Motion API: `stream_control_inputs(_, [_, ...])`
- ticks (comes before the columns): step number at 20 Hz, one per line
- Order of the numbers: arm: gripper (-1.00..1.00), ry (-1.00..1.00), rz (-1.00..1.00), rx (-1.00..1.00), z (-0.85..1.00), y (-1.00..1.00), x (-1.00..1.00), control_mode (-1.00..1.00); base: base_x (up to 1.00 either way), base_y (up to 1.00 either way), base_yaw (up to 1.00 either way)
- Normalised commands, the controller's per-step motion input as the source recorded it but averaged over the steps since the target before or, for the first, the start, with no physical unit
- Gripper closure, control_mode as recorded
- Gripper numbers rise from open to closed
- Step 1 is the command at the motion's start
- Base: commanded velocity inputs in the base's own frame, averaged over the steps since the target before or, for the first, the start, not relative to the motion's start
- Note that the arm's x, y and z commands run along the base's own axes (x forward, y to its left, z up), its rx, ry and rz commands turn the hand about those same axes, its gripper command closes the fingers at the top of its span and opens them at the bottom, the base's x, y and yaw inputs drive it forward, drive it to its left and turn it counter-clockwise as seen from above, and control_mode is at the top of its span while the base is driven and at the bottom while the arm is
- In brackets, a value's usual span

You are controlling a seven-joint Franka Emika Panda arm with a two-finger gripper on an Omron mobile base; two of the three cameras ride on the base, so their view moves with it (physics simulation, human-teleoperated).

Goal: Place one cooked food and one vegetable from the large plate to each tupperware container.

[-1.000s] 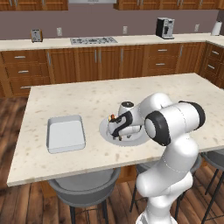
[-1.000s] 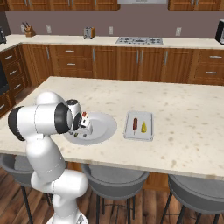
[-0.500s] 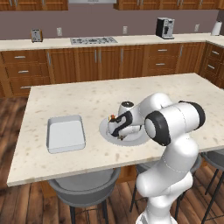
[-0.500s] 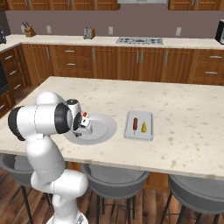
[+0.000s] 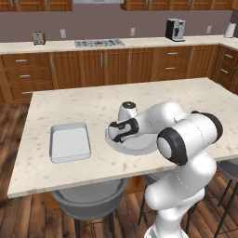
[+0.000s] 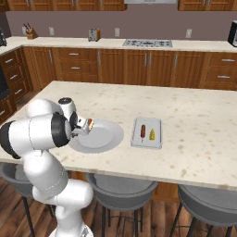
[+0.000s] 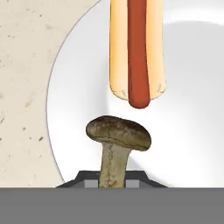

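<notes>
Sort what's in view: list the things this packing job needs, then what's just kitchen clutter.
Job: mushroom, gripped by the stem; hot dog; large plate; empty tupperware container; filled tupperware container; gripper.
Clutter: toaster; coffee machine; stools.

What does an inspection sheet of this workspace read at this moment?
Surface: speckled beige island counter.
Job's things: mushroom and hot dog on the round plate; sausage on a skewer and yellow chunk in the right tray; left tray holds nothing.
Clutter: nothing seen.
Grippers: gripper over the plate, jaws shut on the mushroom's stem.
Cables: nothing seen.
Surroundings: wooden cabinets, cooktop, toaster, coffee machine, grey stools.
</notes>
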Motion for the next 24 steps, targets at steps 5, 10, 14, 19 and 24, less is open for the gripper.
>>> stream_control_inputs(5, [1.0, -0.11, -0.04, 0.07, 0.82, 1.0, 0.01, -1.0, 0.0, 0.0, 0.0])
stream_control_inputs(10, [1.0, 0.0, 0.03, 0.0, 0.34, 1.0, 0.0, -1.0, 0.0, 0.0, 0.0])
stream_control_inputs(14, [1.0, 0.0, 0.07, 0.0, 0.05, 1.0, 0.11, -1.0, 0.0, 0.0, 0.0])
stream_control_inputs(19, [1.0, 0.05, 0.11, -0.04, -0.13, 1.0, 0.24, -1.0, 0.0, 0.0, 0.0])
stream_control_inputs(24, [1.0, 0.14, 0.06, -0.09, -0.27, 0.71, 0.07, -1.0, 0.0, 0.0, 0.0])
